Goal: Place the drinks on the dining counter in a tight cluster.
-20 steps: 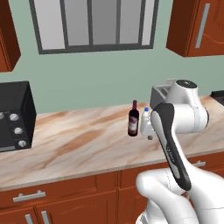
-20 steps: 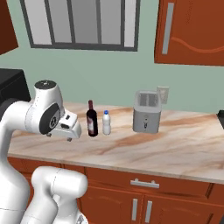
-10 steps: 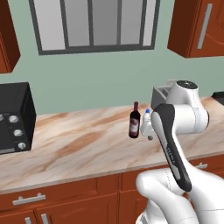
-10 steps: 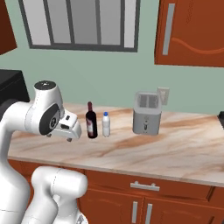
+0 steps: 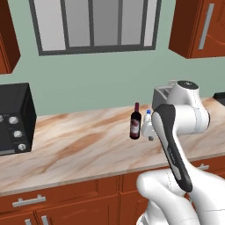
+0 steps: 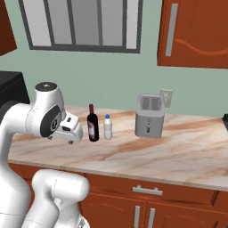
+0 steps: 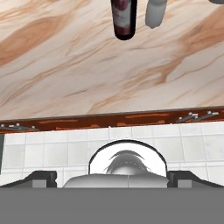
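A dark wine bottle with a maroon label (image 5: 136,124) (image 6: 92,125) (image 7: 124,17) stands upright on a marbled counter, with a small white bottle with a blue cap (image 6: 107,128) (image 7: 156,11) just to its right. In the left base view the white bottle (image 5: 148,117) is partly hidden by my hand. My gripper (image 5: 147,132) (image 6: 72,135) hangs in front of the two bottles over the counter's front edge, open and holding nothing. Its dark fingertips (image 7: 42,177) stand wide apart. The dining counter is out of view.
This marbled counter (image 5: 79,149) (image 6: 178,151) carries a black oven (image 5: 13,118) at the left and a silver toaster (image 5: 161,94) (image 6: 149,116) to the right of the bottles. Wooden drawers (image 6: 147,200) run below, and white floor tiles (image 7: 52,148) lie in front.
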{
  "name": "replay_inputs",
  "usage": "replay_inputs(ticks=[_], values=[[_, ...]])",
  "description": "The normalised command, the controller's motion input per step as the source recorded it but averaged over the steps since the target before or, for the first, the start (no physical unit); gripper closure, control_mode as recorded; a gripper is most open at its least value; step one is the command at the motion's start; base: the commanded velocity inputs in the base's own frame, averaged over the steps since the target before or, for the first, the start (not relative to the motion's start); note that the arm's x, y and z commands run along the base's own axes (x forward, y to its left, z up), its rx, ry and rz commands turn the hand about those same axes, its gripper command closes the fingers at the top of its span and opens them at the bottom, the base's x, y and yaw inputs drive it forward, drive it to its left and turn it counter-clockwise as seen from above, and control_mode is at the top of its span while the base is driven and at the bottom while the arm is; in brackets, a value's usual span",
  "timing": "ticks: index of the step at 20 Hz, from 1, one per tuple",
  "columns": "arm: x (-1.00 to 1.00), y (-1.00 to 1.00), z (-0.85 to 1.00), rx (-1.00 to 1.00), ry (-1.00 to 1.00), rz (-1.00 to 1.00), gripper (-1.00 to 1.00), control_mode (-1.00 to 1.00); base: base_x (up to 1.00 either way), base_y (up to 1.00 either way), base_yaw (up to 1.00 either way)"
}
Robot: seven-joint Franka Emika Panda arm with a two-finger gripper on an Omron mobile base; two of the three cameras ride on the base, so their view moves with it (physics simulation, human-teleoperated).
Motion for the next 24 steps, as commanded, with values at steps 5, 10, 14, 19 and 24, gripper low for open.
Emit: replay_inputs(ticks=[5, 10, 14, 19, 24], values=[[0.00, 0.00, 0.00, 0.00, 0.00, 0.00, -1.00, 1.00, 0.00, 0.00, 0.00], [0.00, 0.00, 0.00, 0.00, 0.00, 0.00, -1.00, 1.00, 0.00, 0.00, 0.00], [0.00, 0.00, 0.00, 0.00, 0.00, 0.00, -1.00, 1.00, 0.00, 0.00, 0.00], [0.00, -0.01, 0.00, 0.00, 0.00, 0.03, -1.00, -1.00, 0.00, 0.00, 0.00], [-0.04, -0.02, 0.00, 0.00, -0.03, 0.13, -1.00, -1.00, 0.00, 0.00, 0.00]])
